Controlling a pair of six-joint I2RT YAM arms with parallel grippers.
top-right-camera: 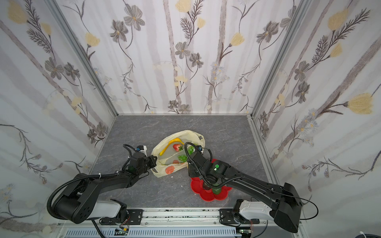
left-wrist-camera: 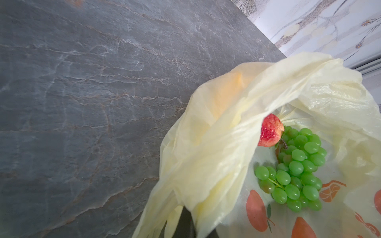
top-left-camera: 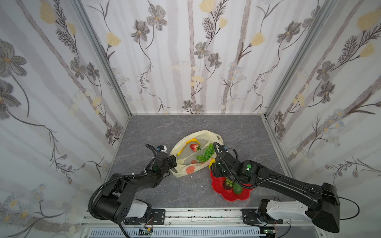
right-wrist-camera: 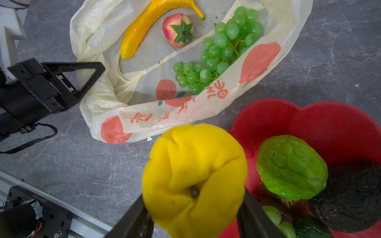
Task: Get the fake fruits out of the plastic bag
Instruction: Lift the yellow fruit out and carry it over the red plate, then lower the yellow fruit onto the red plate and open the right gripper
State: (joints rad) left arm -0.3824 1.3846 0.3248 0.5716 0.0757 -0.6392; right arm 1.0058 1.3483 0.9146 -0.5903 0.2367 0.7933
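The pale-yellow plastic bag point(top-left-camera: 179, 174) point(right-wrist-camera: 92, 41) lies open on the grey table. Inside it lie a yellow banana point(top-left-camera: 188, 144) point(right-wrist-camera: 140, 31), a red strawberry point(top-left-camera: 194, 147) point(left-wrist-camera: 270, 134) and a green grape bunch point(top-left-camera: 206, 154) point(left-wrist-camera: 299, 169). My left gripper point(top-left-camera: 174, 162) point(right-wrist-camera: 101, 69) is shut on the bag's near-left edge, with film bunched round its jaws. My right gripper point(right-wrist-camera: 194, 210) is shut on a yellow lobed fruit point(right-wrist-camera: 195, 177) point(top-left-camera: 212, 163), held beside the rim of the red dish point(top-left-camera: 226, 195) point(right-wrist-camera: 309, 119).
The dish holds a bumpy lime-green fruit point(right-wrist-camera: 290, 167), a blackish one point(right-wrist-camera: 354, 193), a dark green avocado point(top-left-camera: 237, 188) and some grapes point(top-left-camera: 228, 181). Floral walls close in three sides. A metal rail point(top-left-camera: 206, 214) runs along the front edge.
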